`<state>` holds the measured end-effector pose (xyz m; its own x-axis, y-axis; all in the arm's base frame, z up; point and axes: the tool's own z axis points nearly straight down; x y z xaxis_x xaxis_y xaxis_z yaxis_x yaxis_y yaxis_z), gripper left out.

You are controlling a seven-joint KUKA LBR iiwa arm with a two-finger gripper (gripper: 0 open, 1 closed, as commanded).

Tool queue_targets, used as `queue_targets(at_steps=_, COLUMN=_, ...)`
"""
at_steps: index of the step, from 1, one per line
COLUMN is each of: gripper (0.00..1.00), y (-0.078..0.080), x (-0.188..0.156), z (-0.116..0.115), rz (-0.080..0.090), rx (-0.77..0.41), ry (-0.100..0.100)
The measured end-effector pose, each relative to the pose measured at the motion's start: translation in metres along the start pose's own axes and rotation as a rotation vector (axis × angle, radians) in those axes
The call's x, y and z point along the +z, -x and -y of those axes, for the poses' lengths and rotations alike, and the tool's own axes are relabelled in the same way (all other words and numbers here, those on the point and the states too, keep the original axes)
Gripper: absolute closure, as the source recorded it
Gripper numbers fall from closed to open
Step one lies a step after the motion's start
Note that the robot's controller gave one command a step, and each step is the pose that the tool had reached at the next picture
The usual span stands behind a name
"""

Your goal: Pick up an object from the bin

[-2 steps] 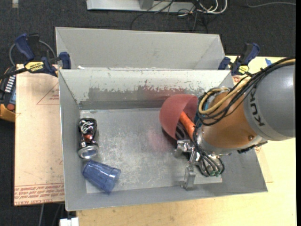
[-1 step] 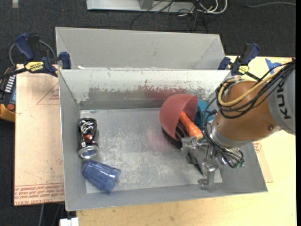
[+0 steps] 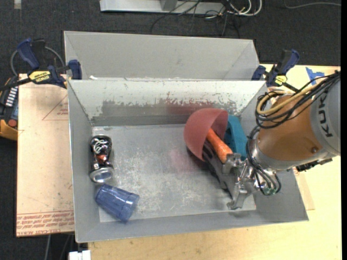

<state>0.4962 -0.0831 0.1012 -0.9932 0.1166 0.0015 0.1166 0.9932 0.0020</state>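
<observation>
just beside the gripper (image 3: 238, 191), toward the grey metal bin's (image 3: 162, 172) middle, a stiff orange-handled tool (image 3: 217, 144) lies against a tilted red plastic bowl (image 3: 199, 128) — likely light, best pinched across its slim handle — and whether the jaws stand spread or pressed together i cannot tell.

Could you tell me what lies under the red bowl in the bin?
An orange bar pokes out from under the tilted red bowl, beside a turquoise thing; its upper end is hidden by the bowl.
</observation>
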Motion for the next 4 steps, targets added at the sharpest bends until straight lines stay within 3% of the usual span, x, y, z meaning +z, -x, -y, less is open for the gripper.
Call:
queue_targets(at_steps=1, gripper=0.00, y=-0.005, x=0.029, z=0.025, rz=0.022, rx=-0.357, ry=-0.001)
queue_targets(at_steps=2, gripper=1.00, y=-0.013, x=0.031, z=-0.005, rz=0.001, rx=0.055, ry=0.001)
queue_targets(at_steps=4, gripper=1.00, y=-0.015, x=0.024, z=-0.005, rz=-0.004, rx=0.054, ry=0.002)
